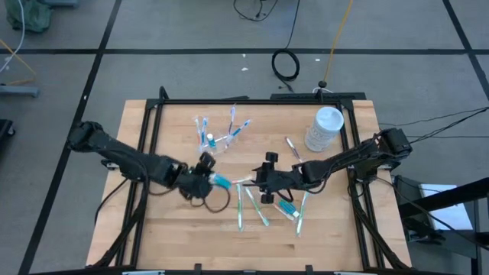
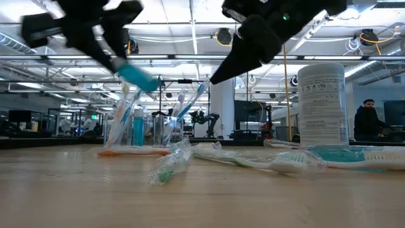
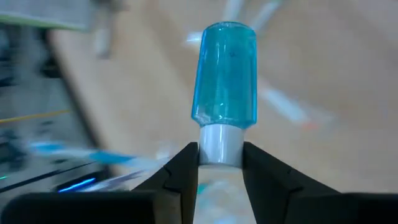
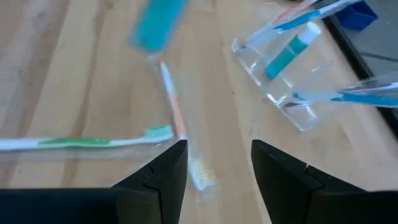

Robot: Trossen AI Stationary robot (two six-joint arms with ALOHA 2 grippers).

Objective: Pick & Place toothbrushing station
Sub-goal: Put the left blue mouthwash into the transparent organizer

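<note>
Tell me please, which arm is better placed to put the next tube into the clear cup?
Probably the left. Its gripper already holds a teal tube by the white cap, lifted near the clear cup. The right gripper is open and empty above loose toothbrushes.

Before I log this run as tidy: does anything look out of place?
Yes. Several toothbrushes lie scattered flat on the table instead of standing in the clear cup. The left gripper holds a teal tube aloft.

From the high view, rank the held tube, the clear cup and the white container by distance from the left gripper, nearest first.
1. Tube: clamped in the left gripper, table centre.
2. Clear cup: behind the gripper, toward the table's far edge, holding brushes.
3. White container: far right corner, beyond the right arm.
</note>
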